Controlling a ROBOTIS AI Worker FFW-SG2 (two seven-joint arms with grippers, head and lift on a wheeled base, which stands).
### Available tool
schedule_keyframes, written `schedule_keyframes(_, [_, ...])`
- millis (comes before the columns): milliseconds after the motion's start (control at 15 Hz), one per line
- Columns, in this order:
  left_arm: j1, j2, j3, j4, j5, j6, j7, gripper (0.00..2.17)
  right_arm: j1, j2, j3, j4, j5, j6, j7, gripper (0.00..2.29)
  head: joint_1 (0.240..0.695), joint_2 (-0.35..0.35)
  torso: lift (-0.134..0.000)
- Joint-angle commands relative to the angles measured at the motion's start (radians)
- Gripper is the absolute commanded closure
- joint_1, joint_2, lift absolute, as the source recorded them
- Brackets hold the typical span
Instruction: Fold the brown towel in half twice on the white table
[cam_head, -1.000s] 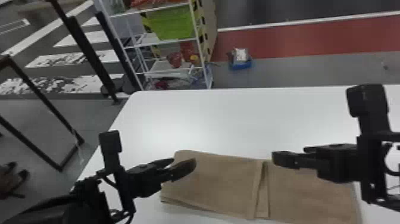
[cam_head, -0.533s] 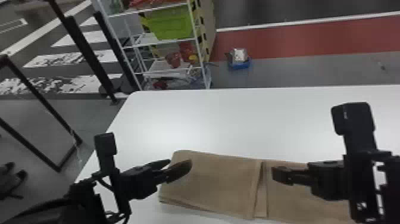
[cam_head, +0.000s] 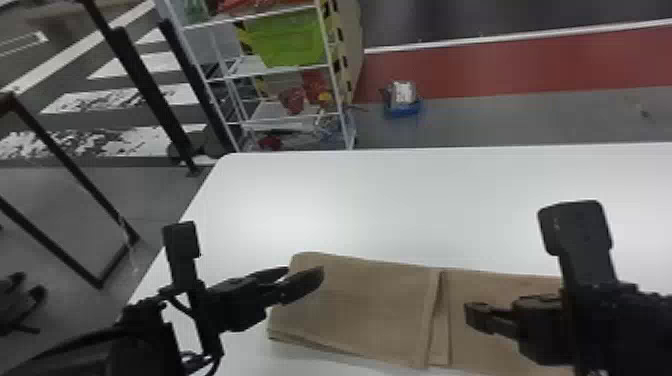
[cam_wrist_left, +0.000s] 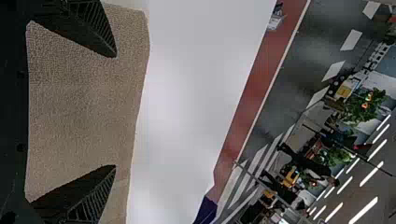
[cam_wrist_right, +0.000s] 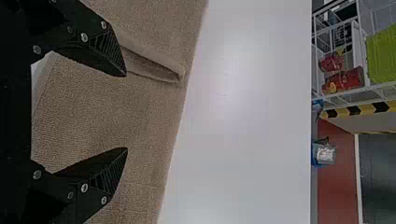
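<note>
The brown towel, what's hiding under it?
The brown towel lies on the white table, which shows beyond its edges. Anything beneath it or inside its folds is covered, so I can't tell.

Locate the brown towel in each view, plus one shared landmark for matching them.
Head view: the brown towel lies lower centre to right, on the white table.
Left wrist view: towel beyond the left gripper's open fingers.
Right wrist view: towel beyond the right gripper's open fingers, fold edge near one.
Shared landmark: red floor strip past the table.

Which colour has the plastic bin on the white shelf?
Lime green, best seen in the head view.
</note>
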Motion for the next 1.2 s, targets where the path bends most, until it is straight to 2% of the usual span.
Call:
schedule_keyframes(0, [0.000,-0.004,-0.001,0.000,-0.007,0.000,-0.001,0.04,-0.020,0.001,0.011,0.050,-0.010,0.014,-0.031,0.38,0.695,0.286,-0.124])
schedule_keyframes(133, [0.003,-0.004,0.002,-0.001,-0.011,0.003,-0.012,0.04,-0.041,0.001,0.022,0.107,-0.062,0.014,-0.083,0.38,0.695,0.284,-0.124])
schedule_keyframes(267, [0.005,-0.004,0.005,-0.004,-0.011,0.009,-0.020,0.04,-0.063,0.001,0.057,0.117,-0.073,0.014,-0.126,0.38,0.695,0.286,-0.124])
schedule_keyframes(600, [0.009,-0.004,0.015,-0.007,-0.013,0.009,-0.030,0.04,-0.078,0.001,0.087,0.122,-0.097,0.014,-0.132,0.37,0.695,0.322,-0.124])
schedule_keyframes(800, [0.011,-0.004,0.015,-0.010,-0.013,0.009,-0.030,0.04,-0.078,0.001,0.087,0.128,-0.177,0.014,-0.158,0.18,0.695,0.332,-0.124])
schedule_keyframes(933, [0.011,-0.004,0.016,-0.012,-0.013,0.009,-0.030,0.04,-0.077,0.001,0.084,0.130,-0.229,0.014,-0.184,0.17,0.695,0.350,-0.124])
schedule_keyframes(1133, [0.015,-0.004,0.016,-0.023,-0.013,0.019,-0.035,0.04,-0.069,0.001,0.085,0.131,-0.240,0.014,-0.219,0.17,0.695,0.350,-0.124])
